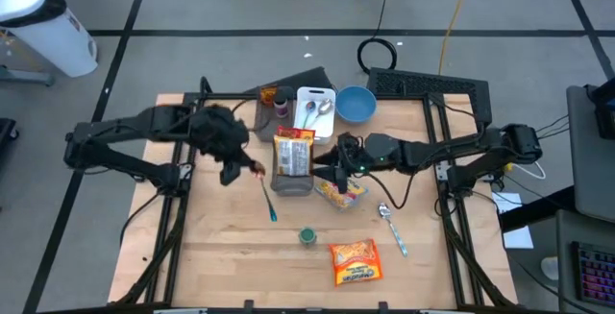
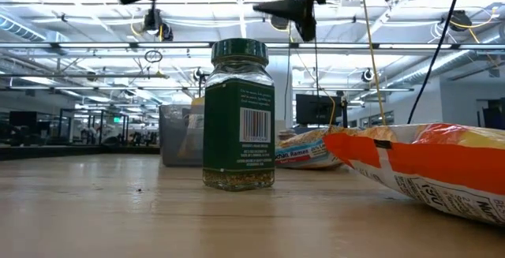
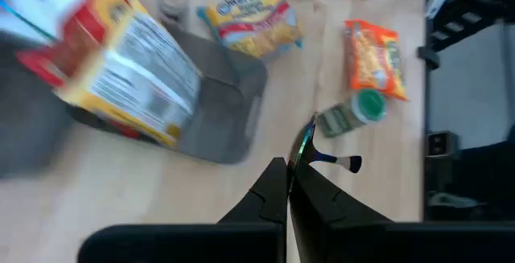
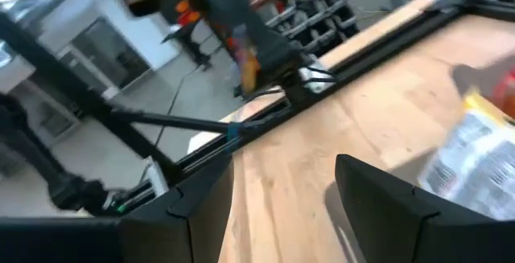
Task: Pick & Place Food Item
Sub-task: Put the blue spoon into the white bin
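The wooden desk carries everything, with a dark arm reaching in from each side. The left arm stretches from the left edge toward the middle, and its jaws are closed on the upper end of a thin utensil with a blue tip, which slants down over the wood; the left wrist view shows that utensil pinched between the shut fingers. The right arm comes in from the right, and its jaws stand open above a ramen packet, holding nothing; the right wrist view shows both fingers well apart over bare wood.

Between the two grippers a grey tray holds a tall food bag with a red top, standing tilted. Behind it lie a white plate with spoons on it, a blue bowl just beside that, and a small brown jar to the left of the plate.

Near the front edge lies an orange snack bag. A green-lidded spice jar stands upright just beside it, apart from the tray. A metal spoon with a blue handle lies to the right of the ramen packet.
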{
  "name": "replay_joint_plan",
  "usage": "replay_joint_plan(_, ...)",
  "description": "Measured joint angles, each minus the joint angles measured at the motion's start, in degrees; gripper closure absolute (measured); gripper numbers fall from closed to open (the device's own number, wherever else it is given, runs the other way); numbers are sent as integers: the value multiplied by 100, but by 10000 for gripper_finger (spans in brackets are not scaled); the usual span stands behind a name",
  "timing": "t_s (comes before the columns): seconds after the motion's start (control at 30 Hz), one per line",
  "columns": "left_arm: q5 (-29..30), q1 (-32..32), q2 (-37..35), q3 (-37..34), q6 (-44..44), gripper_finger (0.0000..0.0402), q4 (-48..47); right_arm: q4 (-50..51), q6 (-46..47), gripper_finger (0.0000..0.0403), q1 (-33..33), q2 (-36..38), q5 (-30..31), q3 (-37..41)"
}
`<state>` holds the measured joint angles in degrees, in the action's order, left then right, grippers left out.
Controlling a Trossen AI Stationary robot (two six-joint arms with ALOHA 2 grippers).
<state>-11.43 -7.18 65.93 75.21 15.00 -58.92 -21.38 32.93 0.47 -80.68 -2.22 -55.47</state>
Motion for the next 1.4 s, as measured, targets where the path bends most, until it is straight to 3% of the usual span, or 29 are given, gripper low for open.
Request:
replay_joint_plan(0.33, -24, -347, 1743, 2134, -1164, 399, -921, 119, -153, 190, -243, 0, -381, -170)
replay_joint_plan(0.8, -142, -296, 3597, 4654, -1641, 398, -1688, 150, -258, 190, -858, -2, -424, -170)
replay_joint_plan(1.0, -160, -275, 3915, 5048, -1643, 398, -1785, -208, -382, 190, -991, -4, -1098, -168)
replay_joint_plan(1.4, 115, -388, 3943, 5061, -1506, 397, -2509, -97, -516, 190, -1021, -4, -1184, -166)
